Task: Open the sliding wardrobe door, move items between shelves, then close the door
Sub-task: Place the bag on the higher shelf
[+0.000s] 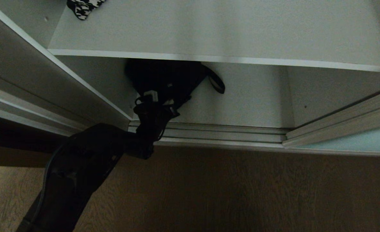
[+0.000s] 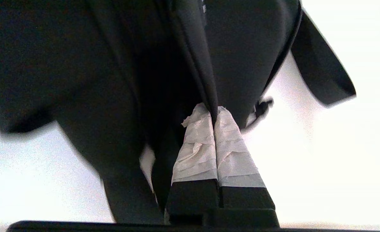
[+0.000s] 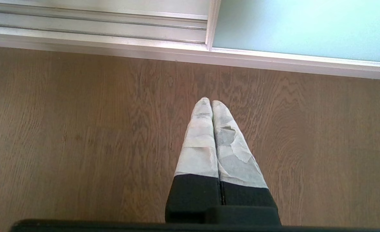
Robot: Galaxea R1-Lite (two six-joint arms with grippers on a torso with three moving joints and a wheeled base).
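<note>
Far left on the upper shelf (image 1: 215, 29) you've got the houndstooth piece (image 1: 83, 8); below it your left hand (image 2: 214, 111) is clamped on a fold of the black bag (image 1: 164, 79) on the lower shelf (image 1: 254, 96). Right hand (image 3: 212, 102) is closed w/ nothing in it, over the wood floor (image 3: 80, 129) near the sliding door (image 3: 306, 29), which sits pushed to the right.

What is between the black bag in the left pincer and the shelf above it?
The upper shelf itself: its front edge overhangs the black bag, which the left pincer grips beneath it. The bag must come out forward first.
</note>
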